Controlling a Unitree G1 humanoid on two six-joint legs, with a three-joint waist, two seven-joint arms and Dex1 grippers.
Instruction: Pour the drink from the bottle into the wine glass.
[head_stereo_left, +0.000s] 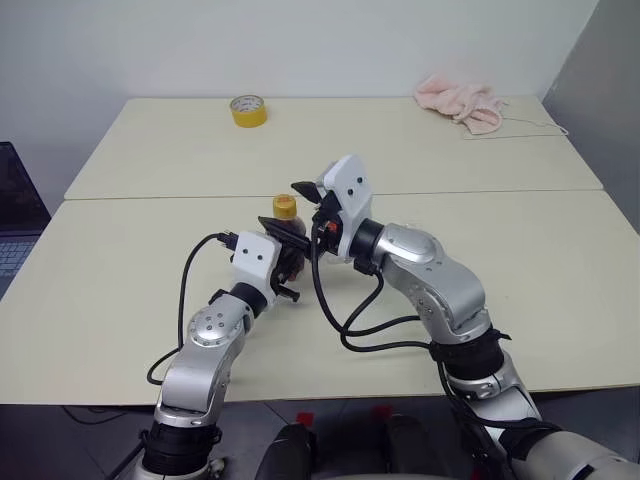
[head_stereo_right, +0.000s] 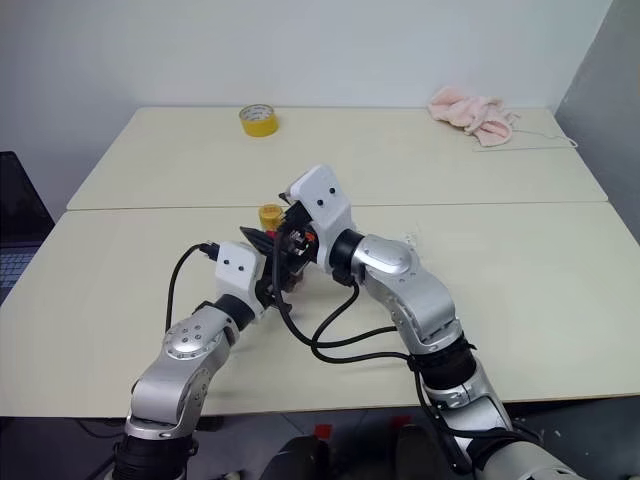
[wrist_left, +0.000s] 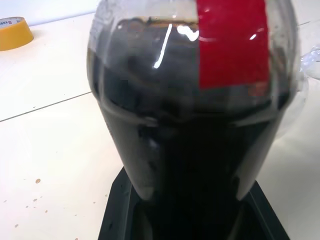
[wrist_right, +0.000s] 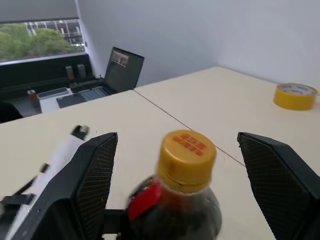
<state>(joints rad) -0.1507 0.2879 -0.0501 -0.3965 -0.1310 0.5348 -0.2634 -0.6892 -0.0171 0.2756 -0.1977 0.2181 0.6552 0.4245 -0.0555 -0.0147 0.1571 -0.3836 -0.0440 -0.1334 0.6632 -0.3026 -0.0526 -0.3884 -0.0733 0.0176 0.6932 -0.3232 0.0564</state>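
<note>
While the left gripper clamps the bottle, the right gripper — fingers apart — flanks its cap.

Premises appear to be an office or laboratory room: two plain cream tables pushed together against a bare white wall; open laptop on a neighbouring desk; window overlooking trees; yellow tape roll left out
</note>
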